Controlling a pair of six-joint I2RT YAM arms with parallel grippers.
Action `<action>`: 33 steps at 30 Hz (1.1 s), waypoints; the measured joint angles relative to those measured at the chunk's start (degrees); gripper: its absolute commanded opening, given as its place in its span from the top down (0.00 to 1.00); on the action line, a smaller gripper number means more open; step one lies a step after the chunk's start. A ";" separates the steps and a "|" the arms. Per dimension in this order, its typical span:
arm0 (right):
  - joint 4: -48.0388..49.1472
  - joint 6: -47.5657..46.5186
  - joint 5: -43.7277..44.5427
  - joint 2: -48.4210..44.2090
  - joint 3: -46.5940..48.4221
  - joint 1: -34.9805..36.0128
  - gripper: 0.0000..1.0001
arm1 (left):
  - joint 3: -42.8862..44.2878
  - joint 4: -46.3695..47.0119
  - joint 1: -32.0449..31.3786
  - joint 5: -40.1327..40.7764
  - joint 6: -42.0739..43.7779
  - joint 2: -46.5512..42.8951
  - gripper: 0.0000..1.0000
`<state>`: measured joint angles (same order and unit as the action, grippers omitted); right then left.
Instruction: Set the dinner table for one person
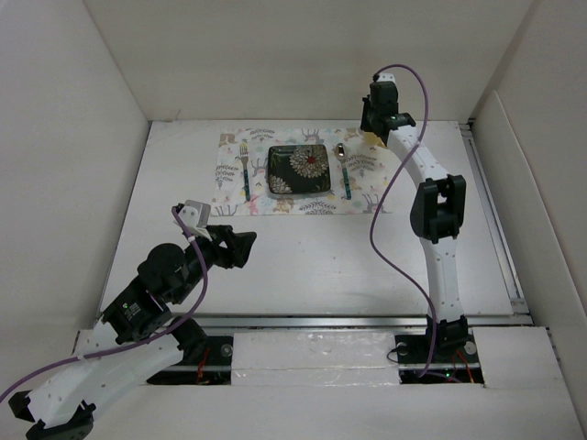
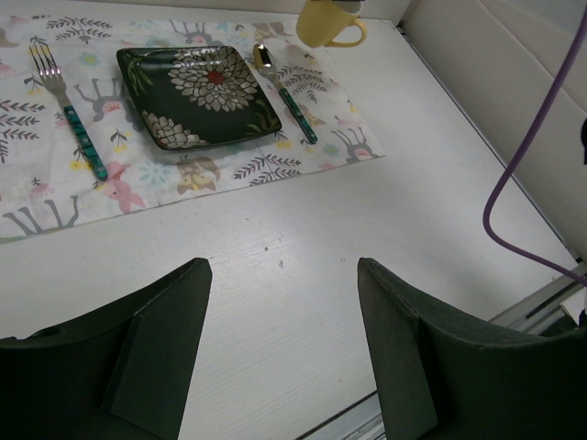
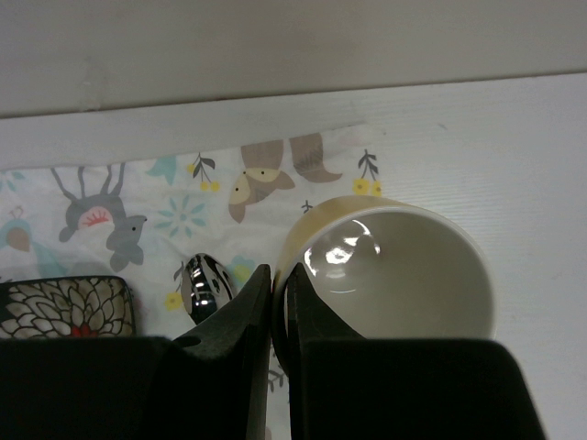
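Being pinched at the rim by the right gripper [image 3: 278, 275], the cup [image 3: 394, 275] is held, spoon [image 3: 206, 286] just left; the left gripper [image 2: 282, 270] is spread wide, empty.

Plain matte white walls box in the dinner table [image 1: 321, 266] on three sides: a back wall [image 1: 312, 55], a left wall [image 1: 55, 165] and a right wall [image 1: 555, 110], with a separate white panel [image 1: 518, 192] standing along the foot of the right one. A silvery metal rail [image 1: 312, 321] runs along the near edge and another rail [image 1: 495, 229] along the right side, with a white taped strip [image 1: 312, 359] just nearer than the front rail. The light is soft and even, casting only faint shadows.
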<state>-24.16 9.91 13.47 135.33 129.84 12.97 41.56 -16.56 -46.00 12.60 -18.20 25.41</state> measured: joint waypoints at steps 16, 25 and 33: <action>-4.13 -0.20 -5.07 10.67 13.09 0.96 1.00 | 0.00 0.02 0.00 0.55 0.02 -0.15 0.38; -3.26 1.01 -5.20 12.46 13.35 0.92 0.81 | 0.00 0.02 0.00 0.57 0.02 -0.15 0.38; 0.83 2.58 -5.18 12.41 13.14 0.87 0.31 | 0.00 0.02 0.00 1.25 0.00 -0.13 0.37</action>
<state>-23.33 12.49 8.29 147.74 142.98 13.85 41.56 -16.53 -46.00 13.85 -18.20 25.28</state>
